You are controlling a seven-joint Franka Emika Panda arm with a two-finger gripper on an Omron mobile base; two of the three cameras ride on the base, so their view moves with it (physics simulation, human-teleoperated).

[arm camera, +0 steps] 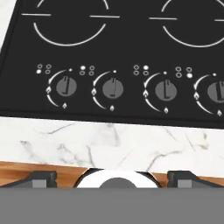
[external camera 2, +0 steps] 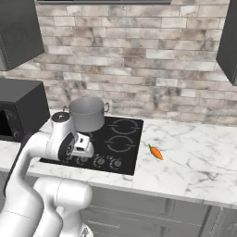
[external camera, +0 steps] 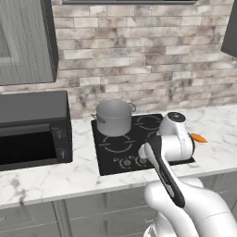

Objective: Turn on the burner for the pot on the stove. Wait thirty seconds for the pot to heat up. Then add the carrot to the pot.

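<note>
Hand view: the gripper [arm camera: 112, 177] looks down on the front edge of the stove [arm camera: 131, 48], with its two dark fingertips [arm camera: 39, 178] set wide apart at 7 and 5 o'clock of the frame and nothing between them. The jaws are apart and empty.

The knob row [arm camera: 140, 89] lies at 12 o'clock from the jaws, running left to right across the frame. A strip of marble counter [arm camera: 109, 140] separates the row from the fingertips, so the jaws are near the knobs but not touching any. Four knobs show; the second knob from the left [arm camera: 113, 89] sits almost directly ahead of the jaw midline.

Left base view: the pot [external camera: 113, 117] stands on the rear left ring of the stove, at 11 o'clock from the wrist. Judged from this, the knob serving the rear left ring is the target, but which knob that is cannot be told with certainty; the small dot marks above each knob are too fine to read reliably.

Right base view: the carrot [external camera 2: 156, 152] lies on the counter just beside the right edge of the stove, at 3 o'clock from the gripper, well apart from the pot. Its long axis runs diagonally, green end toward the back left, tip toward the front right.

Task progress, as a judgement: the burner step is not yet done.
</note>
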